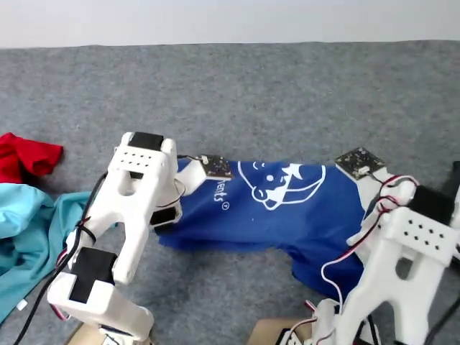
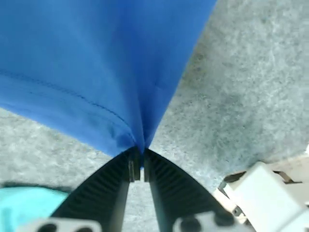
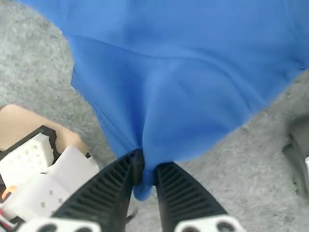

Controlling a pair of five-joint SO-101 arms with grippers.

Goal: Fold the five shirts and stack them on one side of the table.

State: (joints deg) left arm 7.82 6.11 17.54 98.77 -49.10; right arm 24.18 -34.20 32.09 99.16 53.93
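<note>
Left tool pinches blue shirt at a seamed edge. Right tool pinches a small bunch of its near edge. Shirt is held up fairly smooth between the tools, print up. Risk: thin bites poss. slip under pull; uneven lift = skewed fold. Teal shirt and red shirt unfolded at left.

White print is carried on the blue shirt in the high view — a short run of slanted lettering ended by a small circled mark, its first letters hidden behind a white arm. Beside it a white line emblem with a star is drawn. The word cannot be made out whole — only its tail is shown.
</note>
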